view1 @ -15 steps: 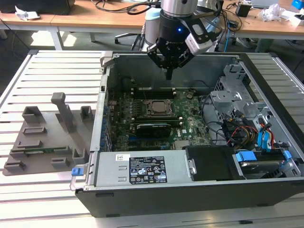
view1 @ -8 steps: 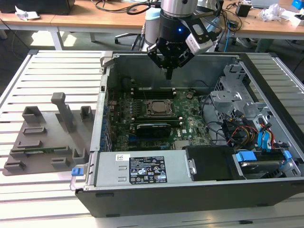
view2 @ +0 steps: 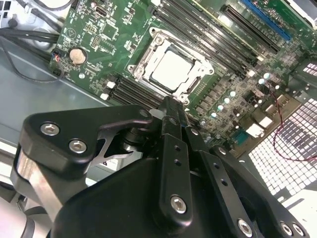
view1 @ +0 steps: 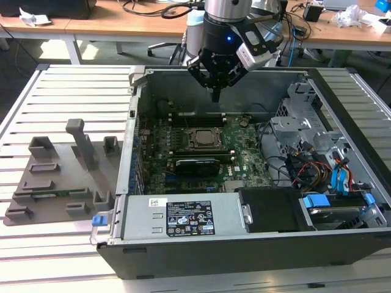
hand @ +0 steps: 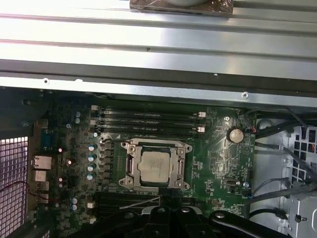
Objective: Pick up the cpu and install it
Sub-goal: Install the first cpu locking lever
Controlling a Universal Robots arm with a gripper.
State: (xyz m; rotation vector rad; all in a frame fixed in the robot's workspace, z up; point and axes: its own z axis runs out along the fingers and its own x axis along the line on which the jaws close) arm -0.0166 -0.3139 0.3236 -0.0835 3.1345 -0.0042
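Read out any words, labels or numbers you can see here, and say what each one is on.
White sticker on the power supply: rows of print and symbols, too small to read.
Circuit board: white lettering, too small to read.
Top of the cpu: no legible print.
No text can be quoted.

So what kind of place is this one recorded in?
Likely a robotics lab or workshop: an open computer case lies on a slatted metal table, with wooden desks and loose cables behind.
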